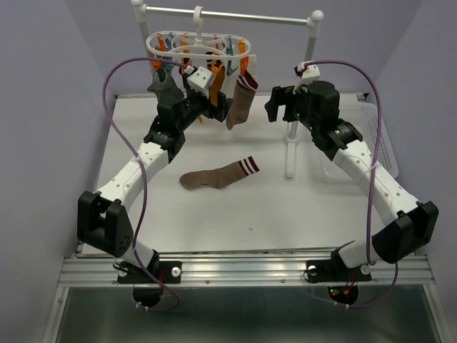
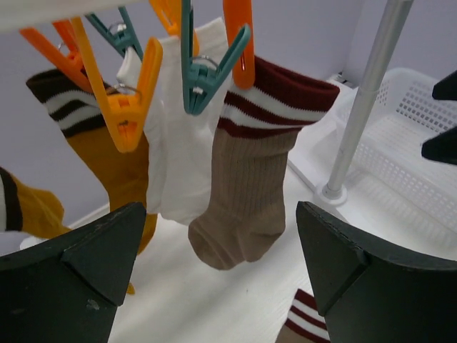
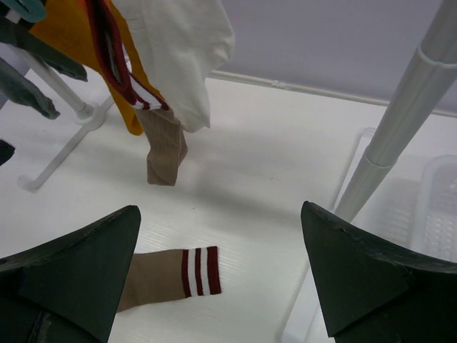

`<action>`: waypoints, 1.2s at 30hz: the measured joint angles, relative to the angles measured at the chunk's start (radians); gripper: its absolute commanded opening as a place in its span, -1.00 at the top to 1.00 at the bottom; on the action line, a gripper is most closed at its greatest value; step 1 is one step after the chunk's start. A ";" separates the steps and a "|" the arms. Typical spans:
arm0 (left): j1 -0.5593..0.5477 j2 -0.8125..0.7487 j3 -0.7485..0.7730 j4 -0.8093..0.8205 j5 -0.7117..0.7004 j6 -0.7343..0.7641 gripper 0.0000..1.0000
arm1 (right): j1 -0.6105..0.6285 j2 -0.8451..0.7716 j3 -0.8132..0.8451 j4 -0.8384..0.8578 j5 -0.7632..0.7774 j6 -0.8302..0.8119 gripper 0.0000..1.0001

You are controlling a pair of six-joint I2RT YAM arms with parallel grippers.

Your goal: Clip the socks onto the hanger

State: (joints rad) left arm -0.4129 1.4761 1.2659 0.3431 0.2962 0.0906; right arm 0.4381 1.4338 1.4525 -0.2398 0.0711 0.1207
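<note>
Lying sock [image 1: 218,176] whole overhead; cuff end only from right wrist.

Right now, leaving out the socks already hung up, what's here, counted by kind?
Robot arms: 2 (left arm, right arm)
Clip hanger: 1
Metal rail stand: 1
White perforated basket: 1
Table: 1
Brown sock with dark red stripes, lying loose: 1
Total: 7
</note>
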 measured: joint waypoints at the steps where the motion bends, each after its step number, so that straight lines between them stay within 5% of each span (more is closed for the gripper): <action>1: 0.000 0.015 0.012 0.024 0.007 0.003 -0.98 | 0.001 0.000 0.000 0.000 0.000 0.002 -1.00; 11: 0.000 0.153 0.140 0.136 0.041 0.046 -0.87 | 0.002 0.000 0.000 0.001 -0.043 0.003 -1.00; 20: 0.014 0.181 0.145 0.149 -0.012 0.057 -0.92 | 0.002 0.009 0.026 0.018 -0.304 -0.030 -1.00; 28: 0.112 0.011 0.054 0.098 -0.009 -0.188 -0.98 | 0.002 0.054 0.080 0.039 -0.336 -0.032 -1.00; 36: 0.203 -0.012 0.151 0.058 0.005 -0.479 -0.98 | 0.002 0.090 0.086 0.040 -0.344 -0.039 -1.00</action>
State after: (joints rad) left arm -0.2104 1.4639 1.4174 0.4015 0.3008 -0.3885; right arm 0.4397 1.5238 1.5383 -0.1997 -0.2733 0.0818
